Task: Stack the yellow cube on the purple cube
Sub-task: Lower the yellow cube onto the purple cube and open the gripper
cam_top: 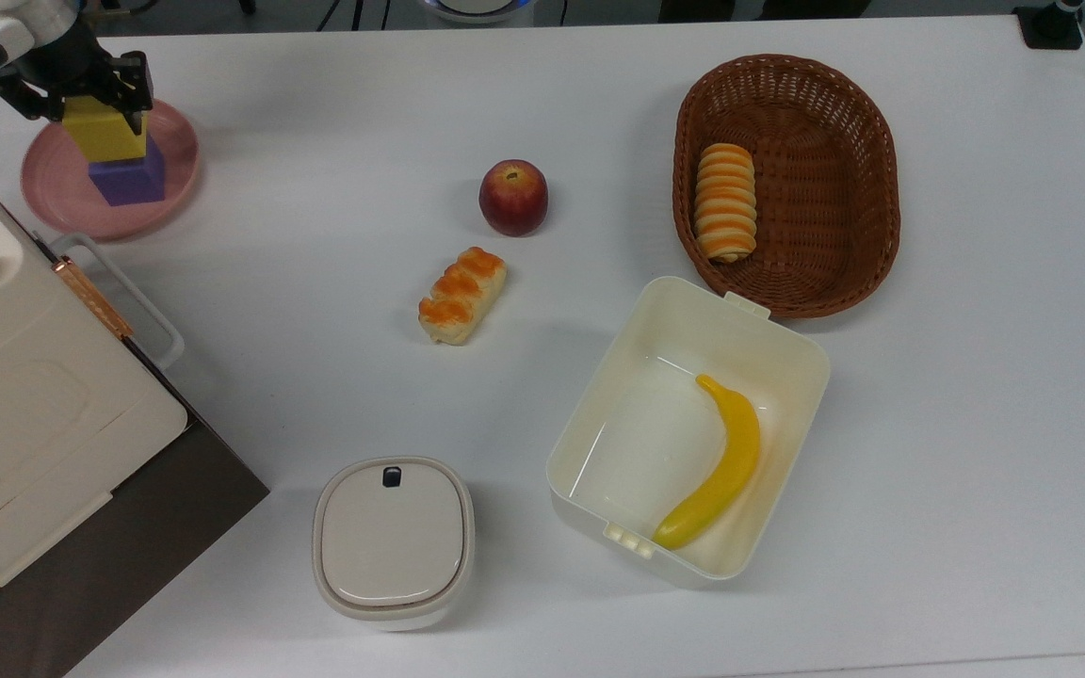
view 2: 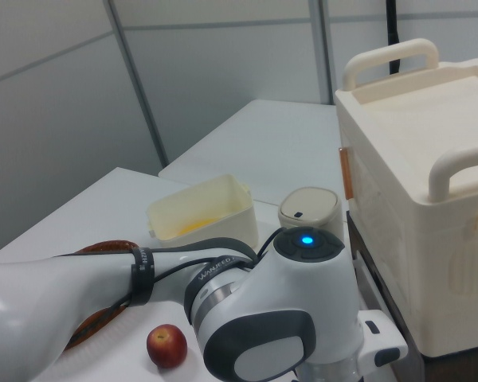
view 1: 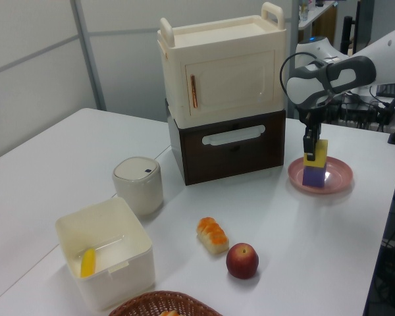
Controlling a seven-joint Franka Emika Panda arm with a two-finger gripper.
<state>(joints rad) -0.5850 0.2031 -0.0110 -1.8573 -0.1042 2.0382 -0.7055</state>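
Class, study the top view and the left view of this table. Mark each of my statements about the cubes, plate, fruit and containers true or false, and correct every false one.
1. The gripper is shut on the yellow cube. True.
2. The purple cube sits in the wicker basket. False: it sits on the pink plate.
3. The yellow cube is directly above the purple cube. True, as the left view shows.
4. The banana lies on the bare table. False: it lies inside the open cream box.
5. The apple is in the basket. False: it stands on the table; a bread roll is in the basket.
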